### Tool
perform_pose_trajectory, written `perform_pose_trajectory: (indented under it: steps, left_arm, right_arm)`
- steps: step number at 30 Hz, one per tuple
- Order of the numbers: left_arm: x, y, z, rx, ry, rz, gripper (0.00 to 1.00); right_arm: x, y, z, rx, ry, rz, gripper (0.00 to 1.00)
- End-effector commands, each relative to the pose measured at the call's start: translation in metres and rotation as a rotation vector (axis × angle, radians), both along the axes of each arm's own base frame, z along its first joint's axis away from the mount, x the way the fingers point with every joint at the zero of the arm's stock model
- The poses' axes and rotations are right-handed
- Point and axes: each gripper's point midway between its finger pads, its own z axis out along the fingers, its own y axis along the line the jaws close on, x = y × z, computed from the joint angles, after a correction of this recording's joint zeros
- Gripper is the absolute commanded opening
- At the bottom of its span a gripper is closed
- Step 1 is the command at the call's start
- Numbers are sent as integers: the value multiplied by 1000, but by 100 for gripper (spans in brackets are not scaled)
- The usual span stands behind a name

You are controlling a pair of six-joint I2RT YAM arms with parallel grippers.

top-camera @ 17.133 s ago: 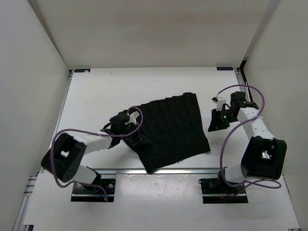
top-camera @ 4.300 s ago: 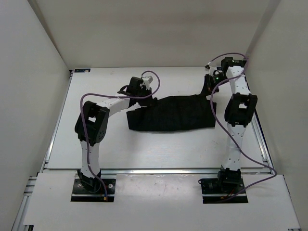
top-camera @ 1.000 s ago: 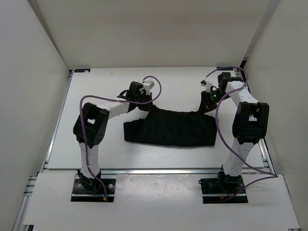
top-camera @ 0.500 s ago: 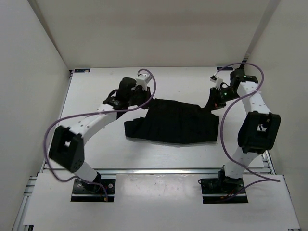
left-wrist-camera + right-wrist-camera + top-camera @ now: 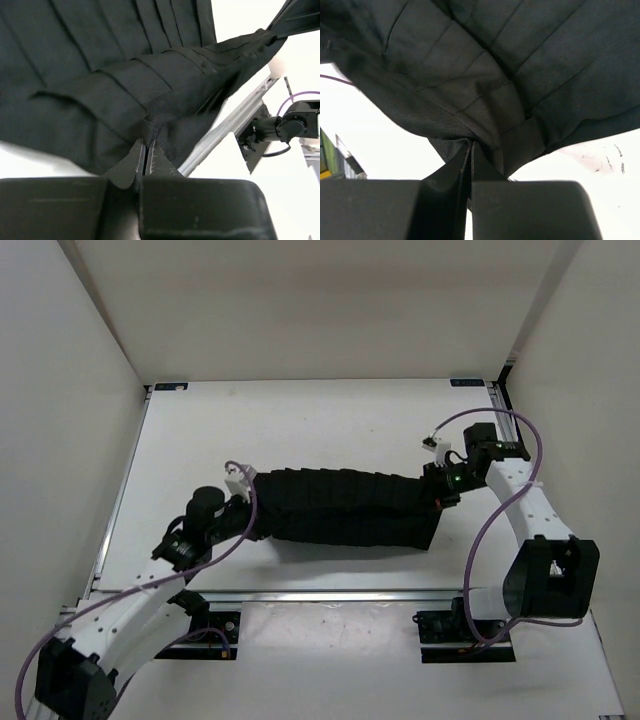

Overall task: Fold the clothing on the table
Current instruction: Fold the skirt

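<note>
I read clothing [image 5: 340,508] as black, soft, pleat-ridged fabric in a long band, probably doubled, spanning table [image 5: 300,420] between grippers. Left gripper [image 5: 145,150] pinches its end, arm raised and sharply bent. Right gripper [image 5: 470,149] clamps opposite end, elbow bent.

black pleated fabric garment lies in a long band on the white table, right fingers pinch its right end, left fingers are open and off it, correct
Not quite: the left fingers are shut on a fold of the black pleated fabric garment, as the left wrist view shows. The long band on the white table and the pinch of the right fingers on its right end are correct.
</note>
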Motion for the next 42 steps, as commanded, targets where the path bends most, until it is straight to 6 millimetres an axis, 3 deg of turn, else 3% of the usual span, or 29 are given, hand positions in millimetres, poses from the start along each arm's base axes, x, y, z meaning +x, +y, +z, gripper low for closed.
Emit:
perform_pose_trajectory:
  steps: [1,3,6,9,14,22,28,34,42]
  left_arm:
    - [-17,9,5,-71,17,27,0]
    - [-25,14,2,-64,26,24,0]
    - [-29,26,3,-53,22,60,0]
    - [-17,41,2,-64,35,97,0]
    - [15,35,14,-107,28,144,0]
    - [60,40,12,-115,60,260,0]
    - [87,41,5,-75,99,308,0]
    - [109,45,-26,-50,206,338,0]
    - [134,48,-45,-8,212,361,0]
  right_arm:
    - [1,-3,4,-50,-88,14,0]
    - [-6,-10,-8,-109,-103,33,0]
    - [-6,-14,-7,-119,-119,18,0]
    - [0,-20,-6,-116,-122,-1,0]
    - [8,-21,-7,-84,-109,33,0]
    - [64,-36,-9,-59,-129,-52,0]
    - [90,-24,-31,-86,-125,-52,0]
    - [114,-30,-46,-134,-132,-94,0]
    - [144,-37,-64,-171,-136,-140,0]
